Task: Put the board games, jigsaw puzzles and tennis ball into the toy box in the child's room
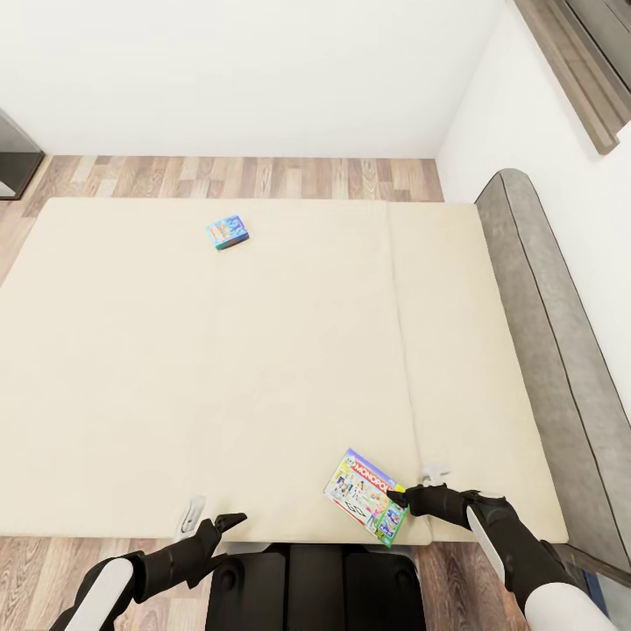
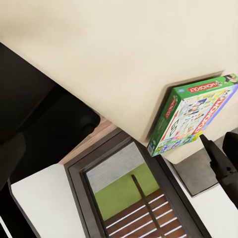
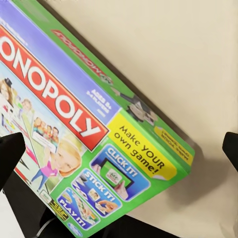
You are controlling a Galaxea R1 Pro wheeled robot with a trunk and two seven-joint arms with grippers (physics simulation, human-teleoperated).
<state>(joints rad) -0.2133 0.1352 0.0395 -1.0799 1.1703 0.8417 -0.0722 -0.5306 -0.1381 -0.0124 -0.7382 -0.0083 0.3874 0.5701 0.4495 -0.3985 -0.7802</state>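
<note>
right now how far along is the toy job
Early on. Nothing looks done: no toy box in sight, and the blue game lies untouched far across the bed. In hand: the right gripper is at the Monopoly box on the bed's near edge, fingers either side of a corner, grip not confirmed. The left gripper is open and empty. Left: carrying both games to the box.

A green-edged Monopoly box is seen flat at the bed's near edge, toward five o'clock, one corner jutting past the beige mattress. A small blue game box is laid flat toward eleven o'clock, well apart
</note>
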